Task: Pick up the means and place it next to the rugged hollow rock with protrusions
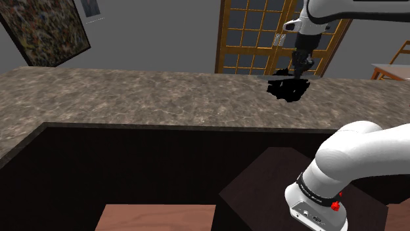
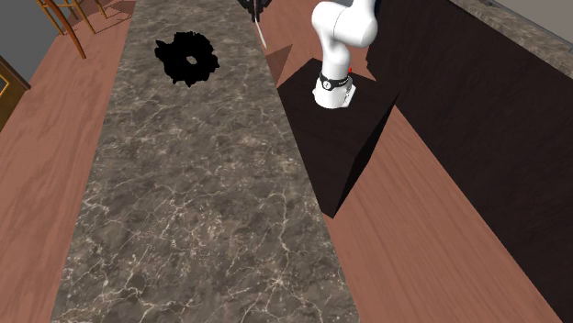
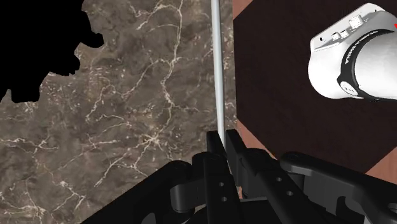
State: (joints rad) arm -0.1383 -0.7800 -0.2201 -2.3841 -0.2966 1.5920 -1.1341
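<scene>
A thin pale grey rod (image 3: pixel 217 70) sticks straight out from between my gripper's (image 3: pixel 224 143) fingers, which are shut on it. In the second exterior view the rod (image 2: pixel 262 35) hangs below the gripper (image 2: pixel 255 5) over the marble counter's edge nearest the stand. The rock (image 2: pixel 188 58) is a jagged, all-black lump with a small hole through its middle; it lies on the counter, apart from the rod, to the second exterior view's left. In the shoulder view the gripper (image 1: pixel 301 65) hovers just above the rock (image 1: pixel 287 88). From the wrist, part of the rock (image 3: pixel 38 51) appears beyond the fingers.
The long brown marble counter (image 2: pixel 193 211) runs past the dark box stand (image 2: pixel 340 128) with the arm's base (image 2: pixel 332 87). A wooden floor lies on both sides. A glass-paned door (image 1: pixel 253 36), a wall painting (image 1: pixel 43 26) and a wooden chair (image 2: pixel 73 18) stand beyond.
</scene>
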